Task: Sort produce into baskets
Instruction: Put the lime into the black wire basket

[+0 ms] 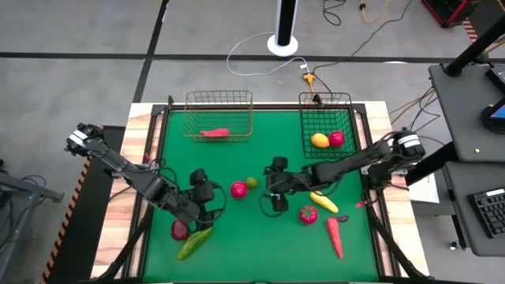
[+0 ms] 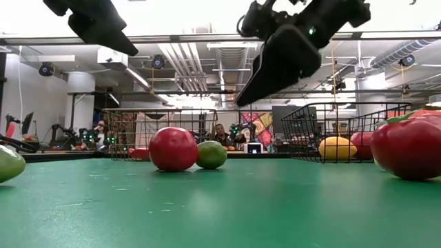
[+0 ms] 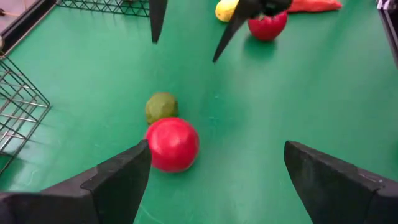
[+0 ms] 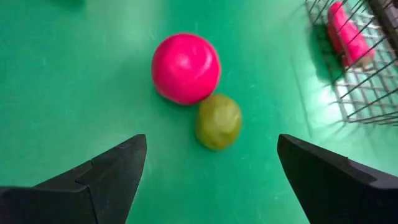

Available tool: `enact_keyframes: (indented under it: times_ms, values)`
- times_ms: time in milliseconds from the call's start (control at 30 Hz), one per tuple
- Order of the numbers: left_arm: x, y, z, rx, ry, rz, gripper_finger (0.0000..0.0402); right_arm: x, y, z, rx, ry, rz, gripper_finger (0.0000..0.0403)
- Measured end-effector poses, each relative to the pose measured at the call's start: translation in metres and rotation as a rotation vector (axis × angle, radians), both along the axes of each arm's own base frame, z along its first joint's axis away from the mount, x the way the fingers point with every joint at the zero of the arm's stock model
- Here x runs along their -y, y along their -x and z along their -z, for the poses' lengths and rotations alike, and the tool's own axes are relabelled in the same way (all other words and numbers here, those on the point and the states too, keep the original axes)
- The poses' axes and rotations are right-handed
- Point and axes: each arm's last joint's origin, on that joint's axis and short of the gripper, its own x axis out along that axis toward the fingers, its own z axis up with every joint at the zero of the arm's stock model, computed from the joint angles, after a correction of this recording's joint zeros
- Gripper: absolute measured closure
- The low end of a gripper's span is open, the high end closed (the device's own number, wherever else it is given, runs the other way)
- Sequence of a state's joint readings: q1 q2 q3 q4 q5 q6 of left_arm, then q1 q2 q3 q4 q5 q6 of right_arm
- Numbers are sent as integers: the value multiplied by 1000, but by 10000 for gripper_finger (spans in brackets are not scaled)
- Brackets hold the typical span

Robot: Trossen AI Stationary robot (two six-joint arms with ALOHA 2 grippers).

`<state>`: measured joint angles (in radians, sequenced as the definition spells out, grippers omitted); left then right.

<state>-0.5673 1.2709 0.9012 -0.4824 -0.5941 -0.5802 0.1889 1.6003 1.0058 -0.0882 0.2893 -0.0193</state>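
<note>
From where I stand the sorting looks barely a third done: three pieces are in baskets and seven are loose on the green desk [image 1: 260, 237].

The tan basket [image 1: 218, 115], the wider one at the far edge, holds a single red chili [image 1: 214, 132] lying flat on its floor. The black basket [image 1: 325, 120], narrower and to its right, holds a lemon [image 1: 319, 140] and a pink fruit [image 1: 336, 139], side by side and touching.

Left on the desk, biggest first: a cucumber [image 1: 193, 244] near the front left, with a dark-red fruit [image 1: 180, 230] just beside it; a second chili [image 1: 336, 237] at the front right; a long yellow piece [image 1: 323, 202] under the right arm; a tomato-like red fruit [image 1: 308, 214] near that; and in the middle a red ball [image 1: 238, 189] touching a lime [image 1: 252, 182].

Both arms hang over that middle pair from opposite sides. The left claw [image 3: 217, 174] is spread wide with nothing in it, the ball and lime just ahead of its fingers. The right claw [image 4: 211, 174] is likewise wide open and empty, facing the same two pieces. My guess is one of these goes next, but which arm takes it I cannot tell
</note>
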Motion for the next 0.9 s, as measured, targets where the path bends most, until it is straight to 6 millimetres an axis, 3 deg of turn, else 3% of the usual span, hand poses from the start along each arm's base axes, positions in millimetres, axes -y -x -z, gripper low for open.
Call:
enact_keyframes:
  times_ms: [600, 900]
  values:
    - [-1, 0, 0, 25, -24, -39, 55, 21, -31, 48, 41, 0, 38, 48]
    - [-1, -1, -1, 42, -29, -52, 55, 29, -37, 68, 14, -20, 29, 51]
